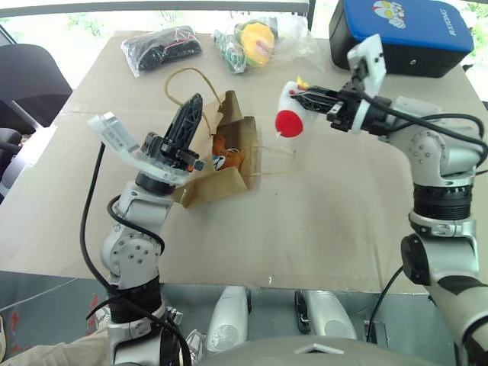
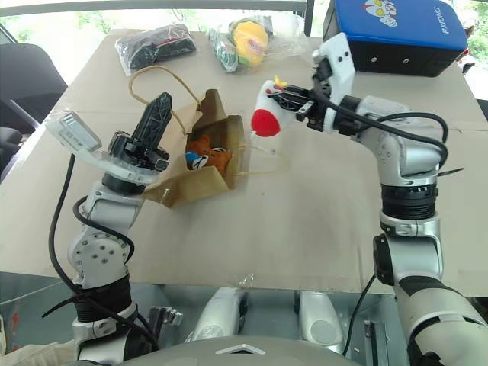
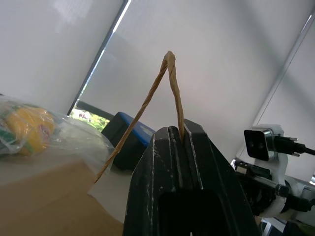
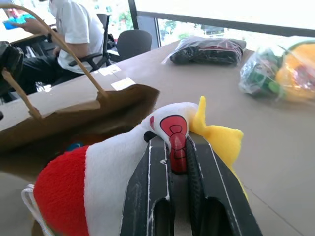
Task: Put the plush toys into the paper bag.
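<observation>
Table near edge [image 1: 320,259]: bare brown board on the near and right side, wide free room for arm moves.
Left gripper [image 1: 188,116]: near left, raised and pointing up and slightly right; jaws pinched tight on a cord handle [image 3: 170,83] of the paper bag, probably to lift that side and keep the mouth open.
Paper bag [image 2: 200,183]: lying on the table just right of the left gripper, mouth turned up and toward the right; second cord loop [image 2: 263,160] trailing flat on the board at its right.
Brown toy [image 2: 207,155]: already inside the bag, orange face showing in the opening.
White toy [image 1: 292,114]: in the air, up and to the right of the bag mouth, not touching the bag; red end hanging down, yellow bit at the gripper side.
Right gripper [image 4: 179,147]: reaching in from the right, about level, pointing left; jaws closed narrow on the toy's upper end, so the long body hangs toward the bag.
Step in hand, judged: carry of the second toy to the opening; one toy in, one left to drop.
Room at the mouth: opening narrow and partly folded; raised handle and left gripper close on its left, so approach from the right and above looks clearest.
Far edge: black item in clear wrap [image 1: 162,48], yellow-green item in clear wrap [image 1: 255,42], blue-topped case [image 1: 400,34] far right, all well apart from the bag.
</observation>
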